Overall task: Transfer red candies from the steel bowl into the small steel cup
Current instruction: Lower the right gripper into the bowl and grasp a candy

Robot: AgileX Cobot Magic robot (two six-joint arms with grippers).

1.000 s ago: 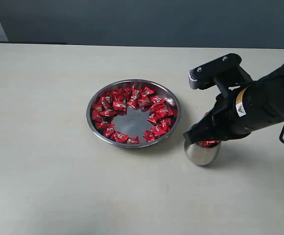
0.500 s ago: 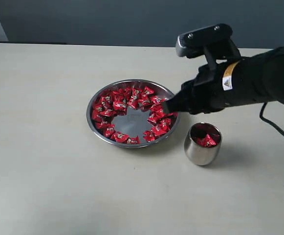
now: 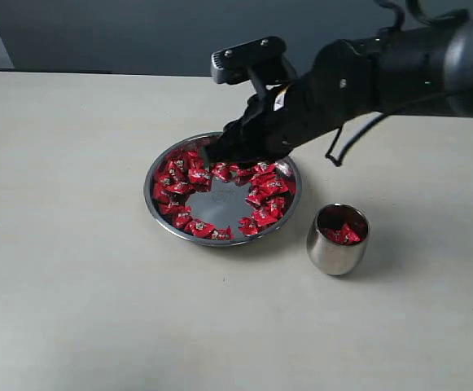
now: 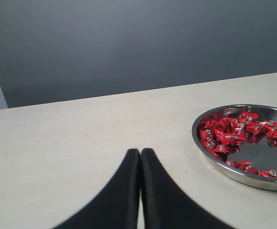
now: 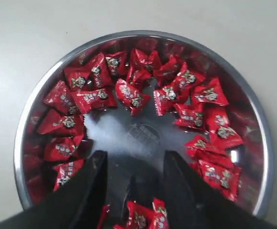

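Observation:
The steel bowl (image 3: 156, 213) sits mid-table with several red candies (image 3: 189, 175) ringed round its bare mirror bottom. My right gripper (image 3: 213, 152) hangs over the bowl's far rim, open, nothing between its fingers. From its wrist camera the open right gripper (image 5: 135, 158) stands above the bare bottom of the steel bowl (image 5: 143, 35), red candies (image 5: 132, 95) all round. The small steel cup (image 3: 336, 254) stands right of the bowl and holds a few red candies (image 3: 343, 235). My left gripper (image 4: 140, 151) is shut and empty above bare table, left of the steel bowl (image 4: 210, 155) and its red candies (image 4: 229, 136).
A dark wall (image 3: 138, 32) runs behind the table's far edge. The right arm's black body and cable (image 3: 358, 81) stretch over the table from the right, behind the cup.
My right gripper has left the cup, swung left and away to the bowl's far side, and has opened. Candies now show inside the cup. The left gripper shows no earlier view.

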